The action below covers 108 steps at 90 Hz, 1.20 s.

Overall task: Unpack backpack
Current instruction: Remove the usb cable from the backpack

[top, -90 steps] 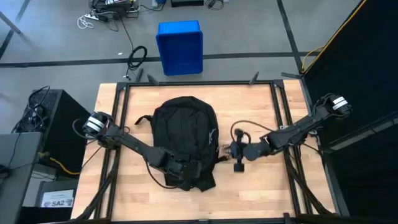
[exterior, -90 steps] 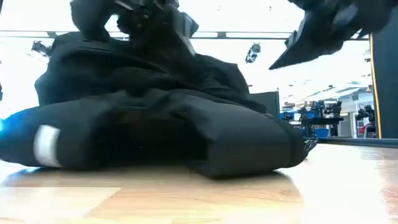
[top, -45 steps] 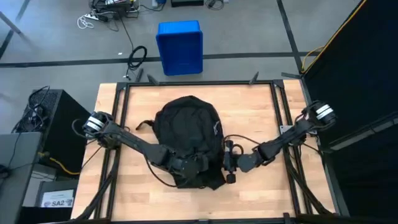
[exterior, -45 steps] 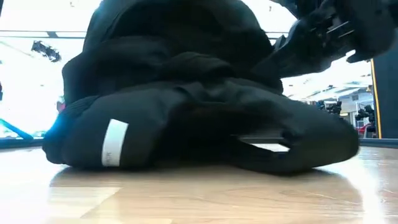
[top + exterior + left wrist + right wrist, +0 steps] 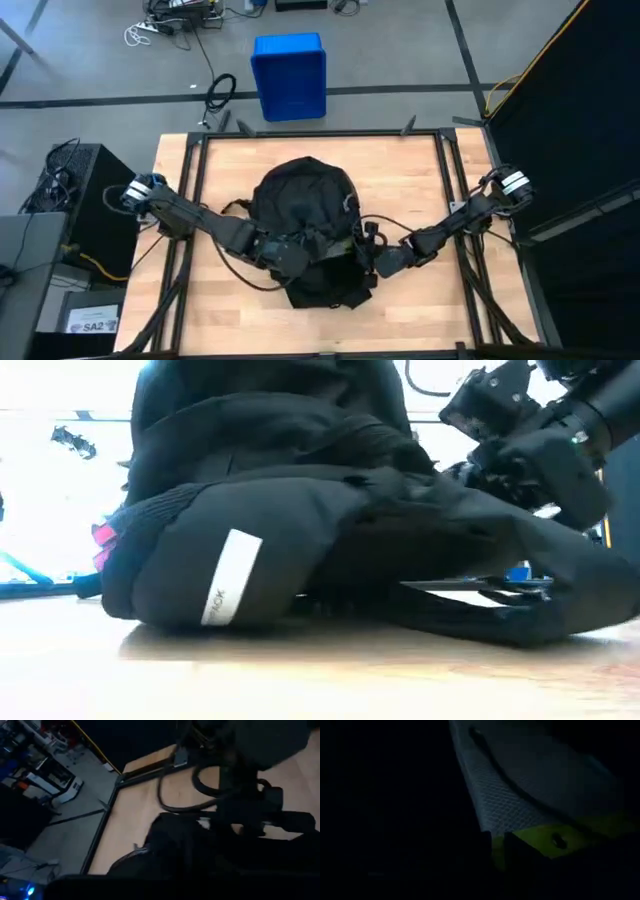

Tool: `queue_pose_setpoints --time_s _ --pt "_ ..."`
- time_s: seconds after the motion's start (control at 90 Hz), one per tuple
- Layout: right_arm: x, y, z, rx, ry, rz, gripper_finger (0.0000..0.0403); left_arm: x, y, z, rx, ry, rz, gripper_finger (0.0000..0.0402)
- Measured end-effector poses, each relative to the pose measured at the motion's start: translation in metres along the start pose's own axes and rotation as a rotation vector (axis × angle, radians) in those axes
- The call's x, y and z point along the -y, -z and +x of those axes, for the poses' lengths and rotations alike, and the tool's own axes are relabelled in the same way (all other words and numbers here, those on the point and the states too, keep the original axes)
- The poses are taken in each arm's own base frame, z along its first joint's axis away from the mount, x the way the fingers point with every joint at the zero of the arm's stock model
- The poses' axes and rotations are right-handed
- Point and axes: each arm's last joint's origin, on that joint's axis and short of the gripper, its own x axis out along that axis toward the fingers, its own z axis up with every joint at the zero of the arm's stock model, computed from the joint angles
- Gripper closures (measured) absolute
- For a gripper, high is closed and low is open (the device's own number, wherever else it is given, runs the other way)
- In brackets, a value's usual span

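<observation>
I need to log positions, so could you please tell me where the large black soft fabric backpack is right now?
In the high view the large black soft fabric backpack lies mid-table on the wooden table, between the left gripper and the right gripper.

Your two arms: dark, slim, jointed links. Left arm [image 5: 195,218] and right arm [image 5: 455,222] each carry a pale silver-white cap at the shoulder. Thin black cable loops off each.

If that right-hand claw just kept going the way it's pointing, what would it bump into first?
Most likely more of the backpack. The right gripper points toward the bag's lower right side and seems already at or inside its fabric; its wrist view is mostly dark with mesh lining close ahead. Depth is hard to judge.
</observation>
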Motion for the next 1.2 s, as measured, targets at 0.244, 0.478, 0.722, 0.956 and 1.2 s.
queue_pose_setpoints --time_s 0.244,0.478,0.722,0.956,1.2 --pt "-0.010 0.007 -0.006 -0.052 -0.096 -0.046 0.0382 -0.039 0.006 0.002 -0.067 -0.055 -0.035 0.0401" --pt "-0.013 0.016 -0.008 -0.148 -0.160 -0.065 0.0398 -0.084 0.030 0.025 -0.160 -0.110 -0.086 0.0401" --pt "-0.014 0.024 -0.011 -0.226 -0.177 -0.038 0.0402 -0.136 0.078 0.042 -0.208 -0.098 -0.210 0.0401" --pt "-0.013 0.027 -0.012 -0.258 -0.166 -0.026 0.0403 -0.168 0.137 0.049 -0.192 -0.134 -0.348 0.0401" --pt "-0.013 0.030 -0.013 -0.300 -0.189 -0.006 0.0402 -0.176 0.175 0.043 -0.254 -0.239 -0.404 0.0401"
